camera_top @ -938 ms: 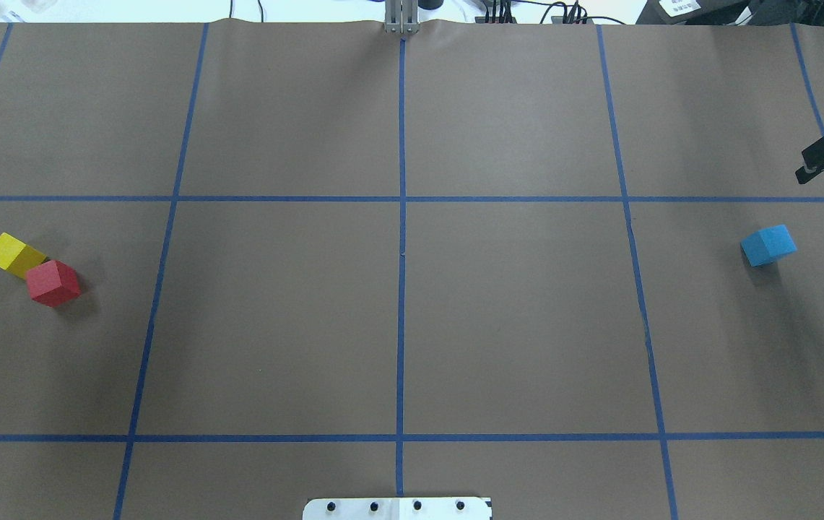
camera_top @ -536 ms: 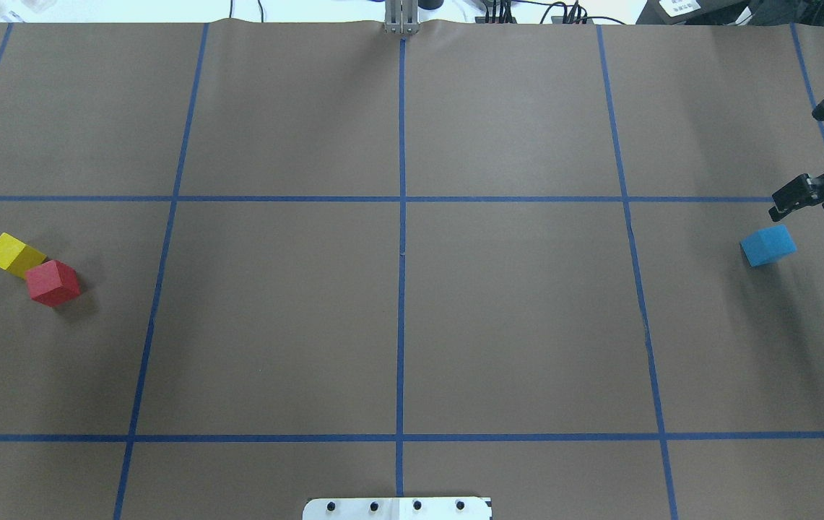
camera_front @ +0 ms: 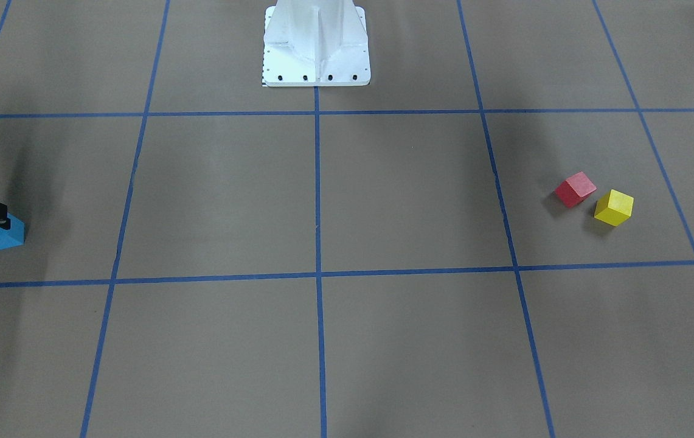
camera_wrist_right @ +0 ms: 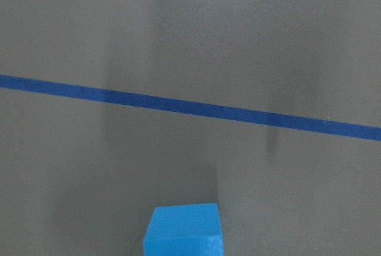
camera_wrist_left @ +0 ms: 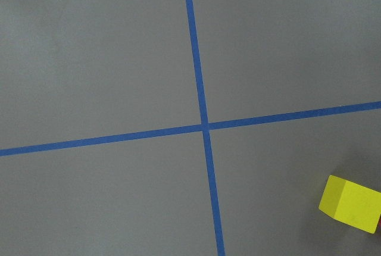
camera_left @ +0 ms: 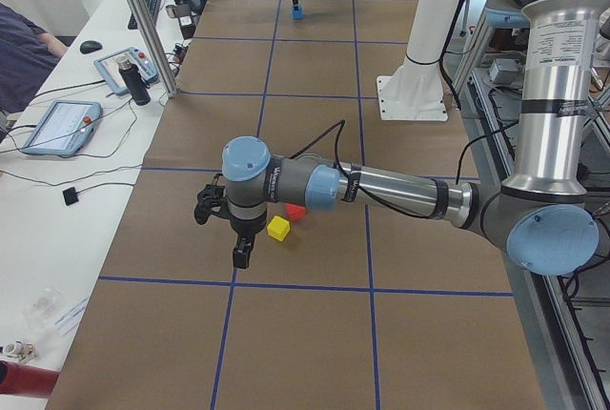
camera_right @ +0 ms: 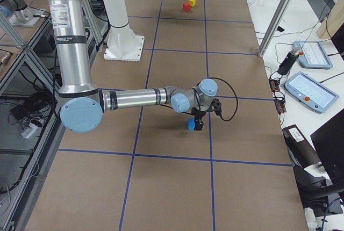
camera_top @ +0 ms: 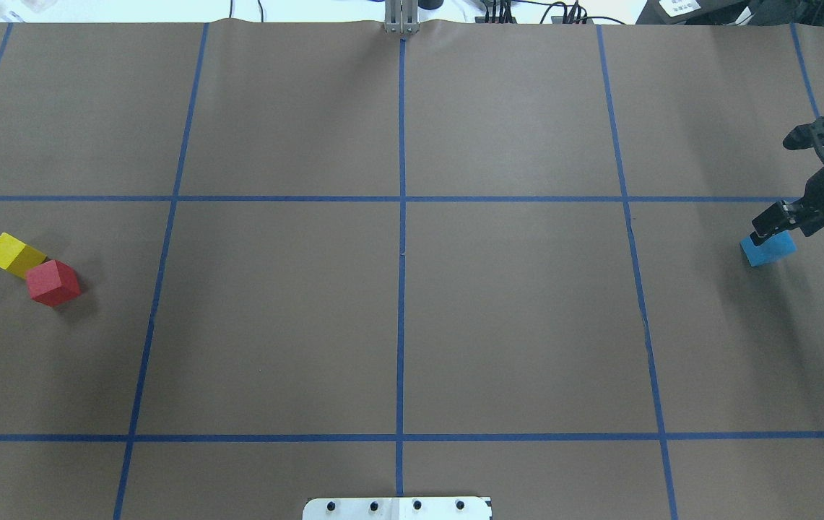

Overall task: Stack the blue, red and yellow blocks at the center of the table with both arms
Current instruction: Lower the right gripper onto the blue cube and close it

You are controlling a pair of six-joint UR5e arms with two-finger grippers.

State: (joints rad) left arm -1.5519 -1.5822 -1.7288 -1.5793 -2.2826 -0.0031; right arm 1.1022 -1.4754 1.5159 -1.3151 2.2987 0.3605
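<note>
The blue block point(camera_top: 769, 251) lies at the table's far right and also shows in the front view point(camera_front: 5, 236) and at the bottom of the right wrist view point(camera_wrist_right: 183, 231). My right gripper point(camera_top: 781, 225) hangs just over it, apparently open and empty. The red block point(camera_top: 54, 282) and the yellow block point(camera_top: 13, 253) touch each other at the far left. My left gripper point(camera_left: 240, 256) shows only in the left side view, hovering next to the yellow block point(camera_left: 277, 228). I cannot tell whether it is open or shut. The yellow block point(camera_wrist_left: 351, 203) sits at the lower right of the left wrist view.
Brown paper with a blue tape grid point(camera_top: 401, 253) covers the table. The robot's white base point(camera_front: 316, 45) stands at the table's near edge by the centre line. Tablets and cables point(camera_right: 309, 88) lie on a side bench past the far edge.
My right gripper has come in from the right edge, moved left and toward the robot, and now hangs over the blue block. The three blocks have not moved.
</note>
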